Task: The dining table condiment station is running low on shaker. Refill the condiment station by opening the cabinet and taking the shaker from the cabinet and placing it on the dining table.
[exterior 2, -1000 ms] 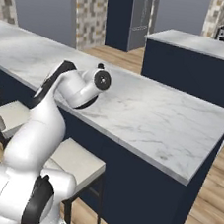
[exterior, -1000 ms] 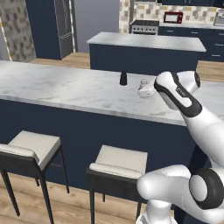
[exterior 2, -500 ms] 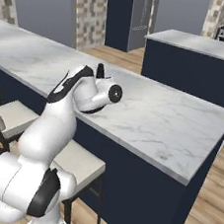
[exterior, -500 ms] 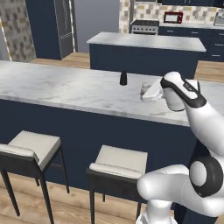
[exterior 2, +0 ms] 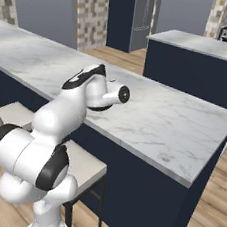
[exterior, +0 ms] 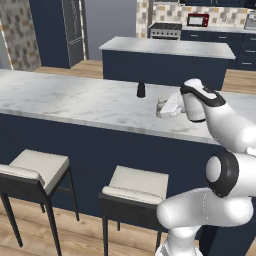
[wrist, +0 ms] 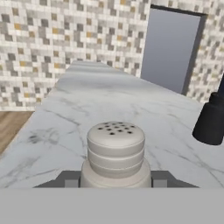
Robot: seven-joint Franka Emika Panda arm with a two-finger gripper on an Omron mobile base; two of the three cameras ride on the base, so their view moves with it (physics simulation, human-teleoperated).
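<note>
One shaker (wrist: 115,151) stays clamped as the claw (exterior: 162,106) swings left over the dining table (exterior: 80,100).

No readable text, label, brand, number or sign appears anywhere: the small pale grey-beige cylindrical shaker (wrist: 115,151) carries none (its cap has just small holes), nor does the white-grey veined marble table (exterior: 75,102).
</note>
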